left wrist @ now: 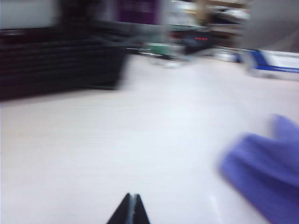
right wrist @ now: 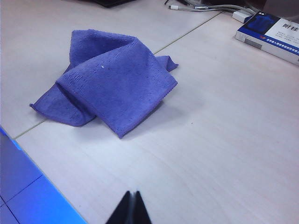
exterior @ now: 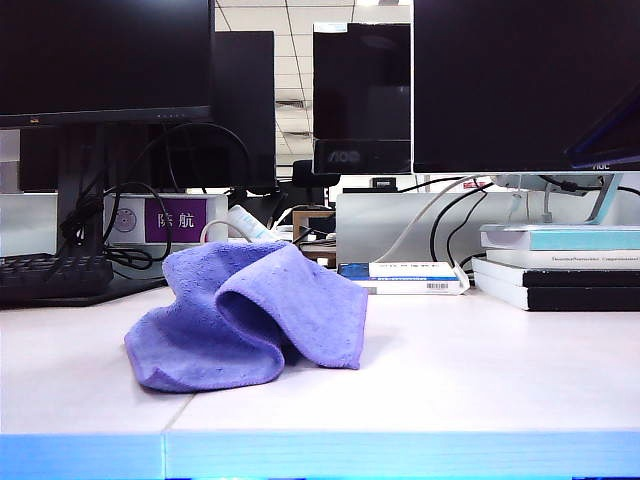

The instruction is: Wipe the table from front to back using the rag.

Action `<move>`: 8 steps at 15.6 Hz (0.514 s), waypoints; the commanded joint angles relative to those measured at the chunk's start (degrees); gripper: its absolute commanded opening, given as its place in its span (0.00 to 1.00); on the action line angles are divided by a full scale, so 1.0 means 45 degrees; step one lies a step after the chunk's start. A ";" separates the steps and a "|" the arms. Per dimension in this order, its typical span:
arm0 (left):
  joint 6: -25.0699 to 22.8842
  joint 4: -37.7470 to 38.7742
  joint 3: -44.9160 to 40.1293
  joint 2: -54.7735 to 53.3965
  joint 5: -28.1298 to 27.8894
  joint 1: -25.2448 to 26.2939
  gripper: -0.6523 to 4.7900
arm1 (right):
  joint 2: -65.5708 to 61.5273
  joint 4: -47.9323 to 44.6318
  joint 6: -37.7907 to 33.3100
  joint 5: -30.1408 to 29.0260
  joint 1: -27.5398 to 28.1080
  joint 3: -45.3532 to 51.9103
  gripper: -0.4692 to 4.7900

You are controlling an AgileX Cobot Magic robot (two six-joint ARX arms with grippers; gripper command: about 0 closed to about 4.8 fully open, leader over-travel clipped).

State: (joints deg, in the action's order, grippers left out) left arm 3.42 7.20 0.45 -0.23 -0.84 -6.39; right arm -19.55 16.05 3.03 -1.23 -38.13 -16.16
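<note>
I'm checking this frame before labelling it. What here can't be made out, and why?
- Left wrist view: motion blur smears the keyboard and the rag, which the edge also crops.
- Exterior view: neither arm is in frame; the rag hides the table beneath.
- Right wrist view: edge crops the blue-and-white box; only the shut tips of the right gripper show.

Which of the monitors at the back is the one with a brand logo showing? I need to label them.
The narrow middle monitor, between the two wide ones: pale lettering shows on its lower bezel. The left monitor and right monitor show no readable logo.
</note>
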 commanded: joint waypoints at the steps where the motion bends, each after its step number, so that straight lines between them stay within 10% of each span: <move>1: -0.1088 0.0801 -0.0005 0.0029 0.0049 0.0792 0.11 | 0.0024 -0.0146 0.0005 0.0005 0.0000 -0.0044 0.09; 8: -0.1093 0.0777 -0.0005 0.0029 0.0049 0.0792 0.12 | 0.0913 -0.2045 0.0340 0.0602 0.1171 0.1336 0.09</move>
State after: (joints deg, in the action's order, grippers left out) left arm -1.48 9.67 0.56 -0.23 -0.80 -2.92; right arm -16.82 11.55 4.01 -0.71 -35.35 -11.79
